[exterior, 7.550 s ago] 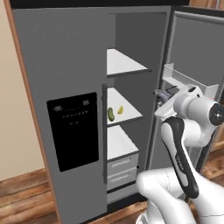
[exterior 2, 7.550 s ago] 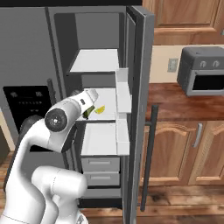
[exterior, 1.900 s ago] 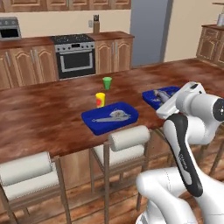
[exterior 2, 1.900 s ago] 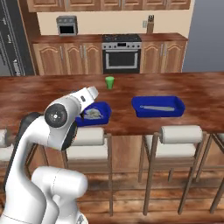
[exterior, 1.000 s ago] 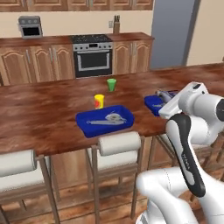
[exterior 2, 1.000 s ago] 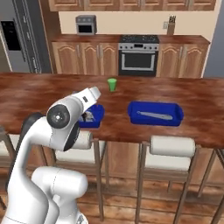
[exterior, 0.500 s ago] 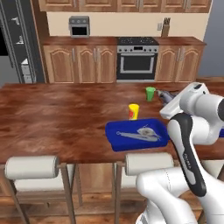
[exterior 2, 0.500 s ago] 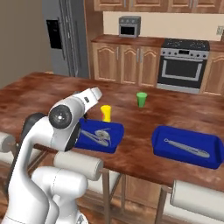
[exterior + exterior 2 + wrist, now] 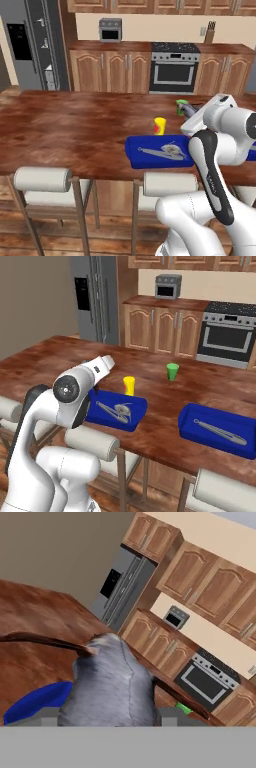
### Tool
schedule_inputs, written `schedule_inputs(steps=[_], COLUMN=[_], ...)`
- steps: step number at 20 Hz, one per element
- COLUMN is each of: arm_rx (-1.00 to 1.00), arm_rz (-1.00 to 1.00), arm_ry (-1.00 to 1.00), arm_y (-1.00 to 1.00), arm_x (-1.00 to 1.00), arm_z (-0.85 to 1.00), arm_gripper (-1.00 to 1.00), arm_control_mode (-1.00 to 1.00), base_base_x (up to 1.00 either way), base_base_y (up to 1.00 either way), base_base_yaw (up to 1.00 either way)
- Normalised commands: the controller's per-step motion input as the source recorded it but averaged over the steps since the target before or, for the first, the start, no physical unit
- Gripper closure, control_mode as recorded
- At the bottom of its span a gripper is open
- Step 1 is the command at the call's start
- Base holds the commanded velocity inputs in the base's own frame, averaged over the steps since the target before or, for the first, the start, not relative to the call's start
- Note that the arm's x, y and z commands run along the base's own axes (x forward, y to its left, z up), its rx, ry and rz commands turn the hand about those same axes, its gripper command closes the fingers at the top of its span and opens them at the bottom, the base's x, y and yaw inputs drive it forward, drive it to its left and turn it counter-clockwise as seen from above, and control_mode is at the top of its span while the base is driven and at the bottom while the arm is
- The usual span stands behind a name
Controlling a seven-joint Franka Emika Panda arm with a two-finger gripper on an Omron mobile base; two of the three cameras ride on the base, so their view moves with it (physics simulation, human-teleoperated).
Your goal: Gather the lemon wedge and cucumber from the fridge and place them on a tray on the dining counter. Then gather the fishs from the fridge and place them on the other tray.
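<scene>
One grey fish (image 9: 111,684) sits pinched between the jaws, its body bulging up from the gripper (image 9: 102,367) in the hand view. Dropped from this height it could slip free and land on the counter (image 9: 70,130) rather than in a tray, a loose hold being the cause. Just below lies a blue tray (image 9: 117,410), with a second blue tray (image 9: 218,430) well apart

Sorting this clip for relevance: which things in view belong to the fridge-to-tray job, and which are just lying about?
Part of the job: grey fish, held in the gripper; left blue tray; right blue tray; fridge.

Just lying about: yellow cup; green cup; oven; bar stool.
</scene>
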Motion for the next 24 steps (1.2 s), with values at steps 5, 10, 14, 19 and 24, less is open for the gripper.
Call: schedule_inputs(steps=[5,10,14,19,24], arm_rx=[0.0,0.0,0.0,0.0,0.0], arm_rz=[0.0,0.0,0.01,0.07,0.08], arm_ry=[0.0,0.0,0.26,0.6,0.39], arm_y=[0.0,0.0,0.06,0.14,0.11], arm_x=[0.0,0.0,0.42,0.86,0.79], arm_z=[0.0,0.0,-0.1,-0.2,-0.42], arm_gripper=[1.0,1.0,1.0,1.0,1.0], arm_control_mode=[1.0,1.0,-1.0,-1.0,-1.0], base_base_x=[0.55,0.08,0.06,0.0,0.0], base_base_y=[0.01,0.0,0.0,0.0,0.0], base_base_yaw=[0.11,0.0,0.0,0.0,0.0])
